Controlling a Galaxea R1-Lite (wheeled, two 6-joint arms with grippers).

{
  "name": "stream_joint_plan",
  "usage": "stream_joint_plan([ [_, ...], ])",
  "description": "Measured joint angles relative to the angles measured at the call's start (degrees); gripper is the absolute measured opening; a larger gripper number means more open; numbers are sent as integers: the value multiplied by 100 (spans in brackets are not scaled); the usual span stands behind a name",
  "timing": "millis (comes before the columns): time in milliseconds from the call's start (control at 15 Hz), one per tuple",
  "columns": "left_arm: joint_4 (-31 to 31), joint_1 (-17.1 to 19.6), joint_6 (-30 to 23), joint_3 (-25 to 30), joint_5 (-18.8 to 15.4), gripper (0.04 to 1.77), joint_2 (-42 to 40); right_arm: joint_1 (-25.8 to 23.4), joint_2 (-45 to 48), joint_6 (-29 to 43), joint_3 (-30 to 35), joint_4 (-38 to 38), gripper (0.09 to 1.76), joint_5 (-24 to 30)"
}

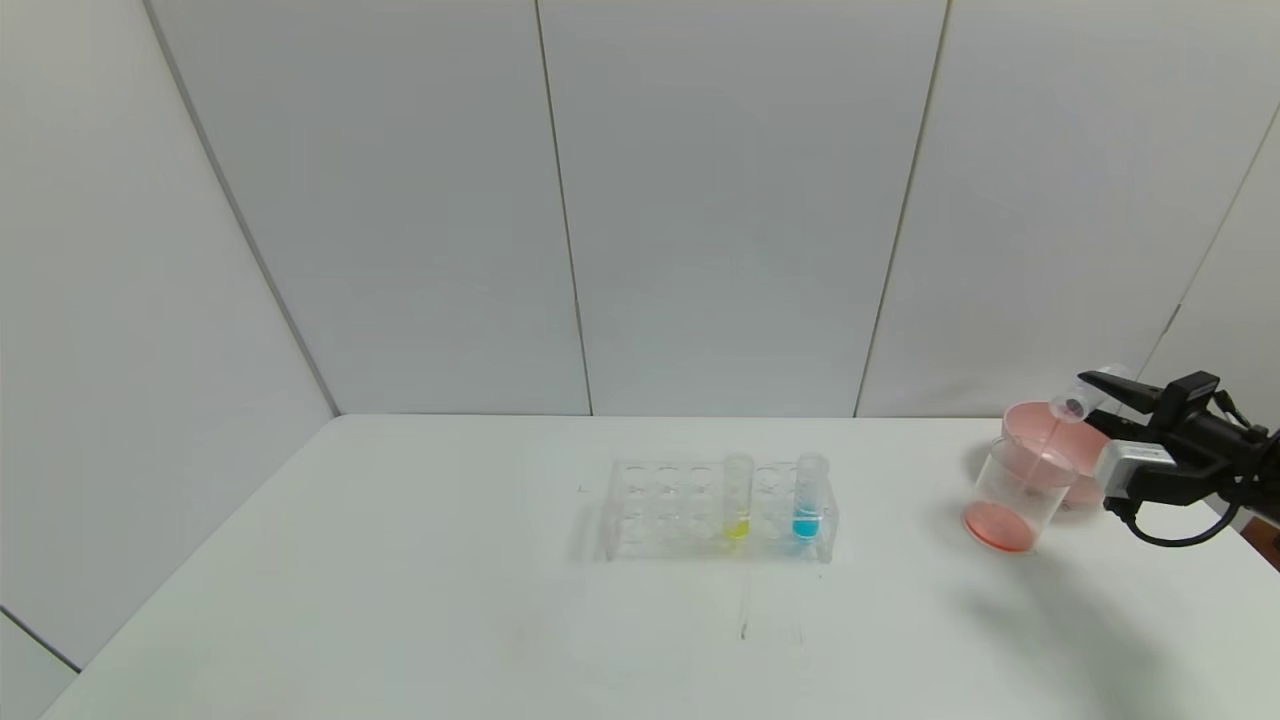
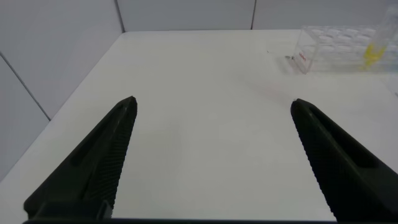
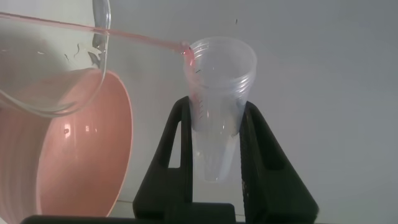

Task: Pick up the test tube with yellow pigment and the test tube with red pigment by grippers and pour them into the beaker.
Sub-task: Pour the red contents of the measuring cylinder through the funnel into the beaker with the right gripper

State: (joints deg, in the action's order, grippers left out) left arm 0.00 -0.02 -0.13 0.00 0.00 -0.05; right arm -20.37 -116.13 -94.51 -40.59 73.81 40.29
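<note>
Orange-red liquid runs in a thin stream from the tilted test tube with red pigment (image 3: pixel 219 93) into the beaker (image 1: pixel 1015 497), at the tabletop's (image 1: pixel 400 560) right edge beside a pink bowl (image 1: pixel 1060 440). Right hand (image 3: pixel 217 149) is clamped on that tube. Left hand (image 2: pixel 214 162) hangs spread apart. Test tube with yellow pigment (image 1: pixel 737 497) stands in the rack (image 1: pixel 650 510).

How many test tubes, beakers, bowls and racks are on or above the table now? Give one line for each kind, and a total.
Test tubes: 3, yellow and blue in the rack, red one tilted in the right gripper, pouring
Beaker: 1
Pink bowl: 1
Rack: 1
Total: 6
</note>
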Motion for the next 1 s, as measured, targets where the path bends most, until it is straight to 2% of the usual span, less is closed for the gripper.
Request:
stream_joint_plan([
  [667, 0, 2, -2, 0, 0, 176, 0, -10, 0, -35, 50, -11, 50, -83],
  [800, 0, 2, 0, 0, 0, 176, 0, 22, 22, 438, 5, -29, 50, -158],
  [1000, 0, 2, -2, 0, 0, 176, 0, 127, 94, 1831, -254, -24, 50, -466],
])
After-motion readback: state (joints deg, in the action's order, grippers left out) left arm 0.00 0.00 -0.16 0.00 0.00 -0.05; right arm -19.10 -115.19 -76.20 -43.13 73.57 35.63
